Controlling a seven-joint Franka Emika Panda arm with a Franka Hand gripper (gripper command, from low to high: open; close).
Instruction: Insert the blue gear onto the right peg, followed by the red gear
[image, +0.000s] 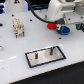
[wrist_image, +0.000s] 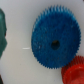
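Note:
The blue gear (wrist_image: 56, 42) lies flat on the white table and fills most of the wrist view, its centre hole showing. In the exterior view the blue gear (image: 64, 29) sits just under my gripper (image: 60, 24), which hovers low over it. Whether the fingers are spread I cannot tell. The small red gear (image: 51, 26) (wrist_image: 75, 74) rests beside the blue one, close to its teeth. The grey black-rimmed plate (image: 33, 59) lies nearer the front, with the right peg (image: 50, 50) and its twin pin (image: 37, 54) standing bare.
A beige slotted block (image: 19, 27) stands toward the exterior view's left. My green fingertip is close to the blue gear. A black cable (image: 35, 15) loops behind the arm.

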